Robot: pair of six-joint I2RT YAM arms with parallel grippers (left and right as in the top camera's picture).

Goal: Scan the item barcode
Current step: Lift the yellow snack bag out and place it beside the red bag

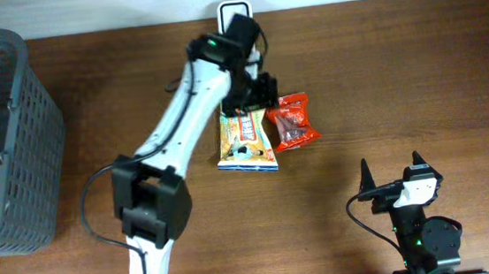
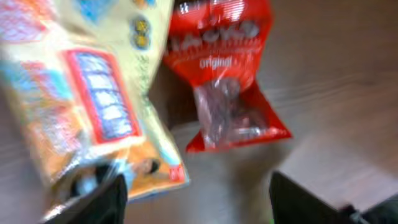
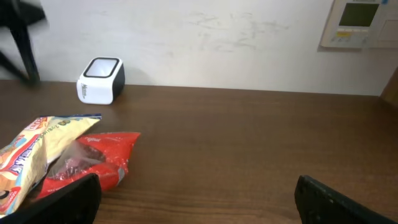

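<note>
Left gripper (image 1: 254, 96) is out over the far side of the desk (image 1: 416, 69), jaws spread wide with nothing between them, hanging right above two snack bags. The yellow packet (image 2: 93, 93) and the red packet (image 2: 227, 81) lie flat, touching along one edge, just in front of the scanner (image 1: 234, 12). Neither is held. Right gripper (image 3: 193, 199) is raised near the front edge, jaws fully apart and empty. Here's the danger as I read it: those bags are pressed together, so a closing pinch could catch both or shove one aside. The film looks slick and crinkly, and a shallow bite on an edge may slip on the lift. And no barcode shows from here, so a bag could meet the scanner window wrong face forward and never read.
</note>
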